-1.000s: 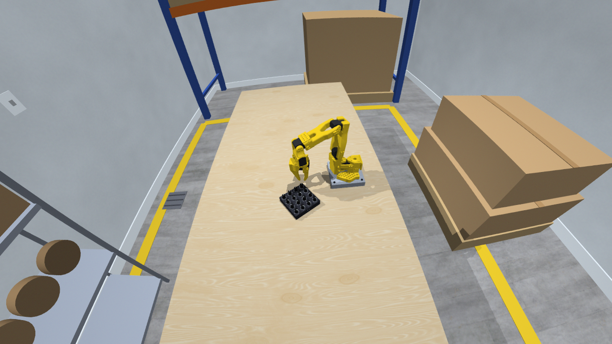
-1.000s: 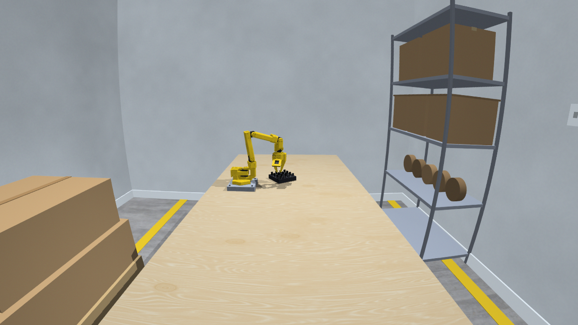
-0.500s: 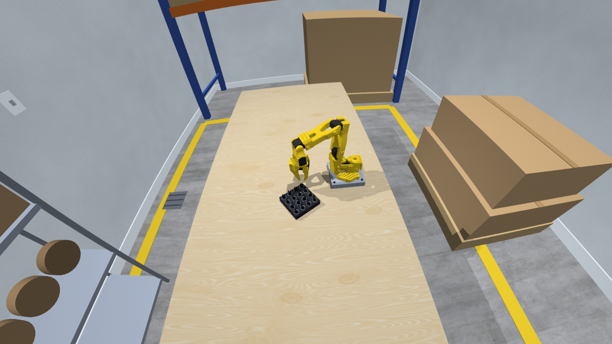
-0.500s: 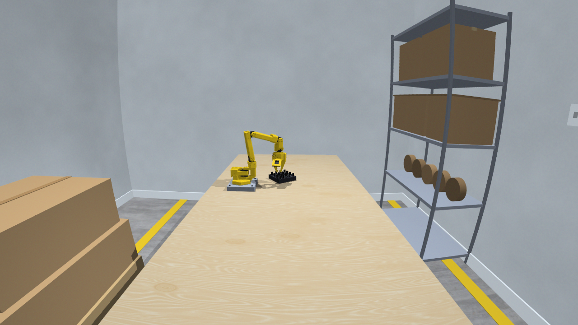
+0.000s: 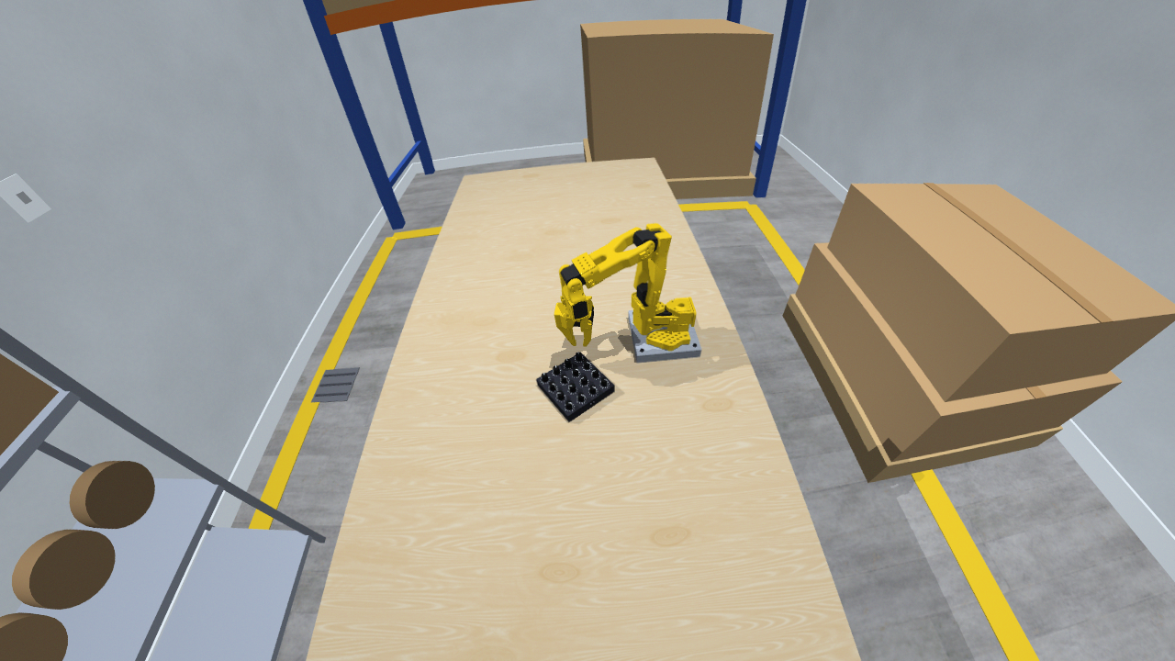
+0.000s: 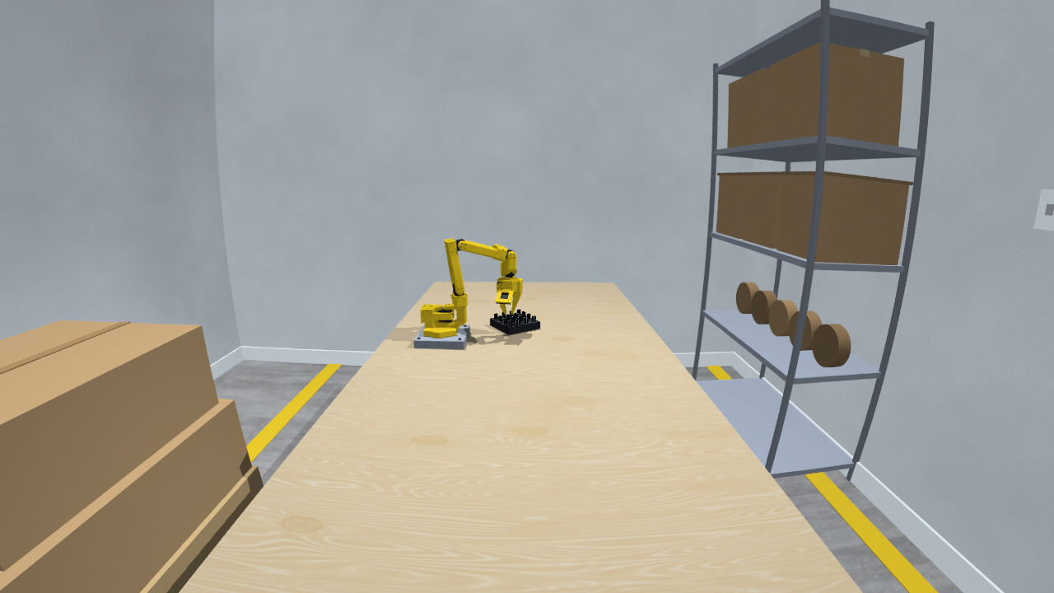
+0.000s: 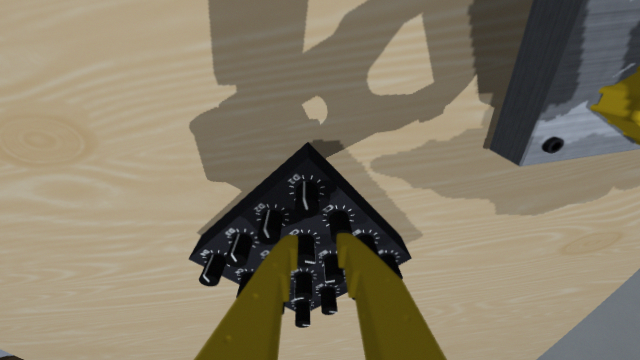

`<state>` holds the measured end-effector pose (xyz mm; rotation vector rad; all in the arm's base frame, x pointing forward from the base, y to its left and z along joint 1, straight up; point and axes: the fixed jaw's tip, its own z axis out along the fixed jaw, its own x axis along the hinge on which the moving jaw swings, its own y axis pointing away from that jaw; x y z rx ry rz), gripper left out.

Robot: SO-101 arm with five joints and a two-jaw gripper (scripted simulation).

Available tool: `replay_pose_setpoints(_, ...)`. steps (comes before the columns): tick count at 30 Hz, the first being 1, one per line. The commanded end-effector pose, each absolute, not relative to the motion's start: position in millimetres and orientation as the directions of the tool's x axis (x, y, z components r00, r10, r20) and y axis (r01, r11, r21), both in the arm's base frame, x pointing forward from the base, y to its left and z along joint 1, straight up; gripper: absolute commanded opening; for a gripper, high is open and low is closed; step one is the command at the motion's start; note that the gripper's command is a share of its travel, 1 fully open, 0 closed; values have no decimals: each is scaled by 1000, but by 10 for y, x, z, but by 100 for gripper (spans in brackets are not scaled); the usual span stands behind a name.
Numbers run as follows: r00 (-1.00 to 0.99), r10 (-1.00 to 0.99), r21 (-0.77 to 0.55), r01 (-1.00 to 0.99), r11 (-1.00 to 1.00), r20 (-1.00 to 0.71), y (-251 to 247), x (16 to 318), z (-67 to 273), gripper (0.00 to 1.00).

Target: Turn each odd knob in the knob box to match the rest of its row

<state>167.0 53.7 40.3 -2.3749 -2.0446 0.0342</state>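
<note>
The black knob box [image 5: 576,386] lies on the wooden table just in front of the arm, turned corner-on to it. It holds several black knobs with white pointer lines. It also shows in the exterior view [image 6: 515,323] and in the wrist view [image 7: 302,245]. My gripper [image 5: 579,338] hangs a little above the box's near corner and points down. In the wrist view the two yellow fingers stand close together over the middle knobs and touch none. They hold nothing. The fingers hide part of the box.
The arm's grey base plate [image 5: 664,337] stands right beside the box and shows in the wrist view [image 7: 565,100]. Cardboard boxes [image 5: 969,320] stand off the table to the right. A metal shelf [image 6: 803,243] stands beside the table.
</note>
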Motion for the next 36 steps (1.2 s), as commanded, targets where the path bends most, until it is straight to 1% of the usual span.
replay_pose_setpoints(1, 187, 982, 0, 982, -187, 0, 523, 1700, 451, 9)
replay_pose_setpoints(8, 240, 971, 0, 971, -240, 0, 500, 1709, 455, 9)
replay_pose_setpoints(21, 469, 883, 1, 883, -469, 0, 396, 1744, 475, 10)
replay_pose_setpoints(23, 469, 883, 1, 883, -469, 0, 396, 1744, 475, 10)
replay_pose_setpoints(30, 635, 773, 1, 773, -635, 1, 310, 1766, 491, 12)
replay_pose_setpoints(36, 780, 625, 1, 625, -780, 2, 221, 1783, 508, 13)
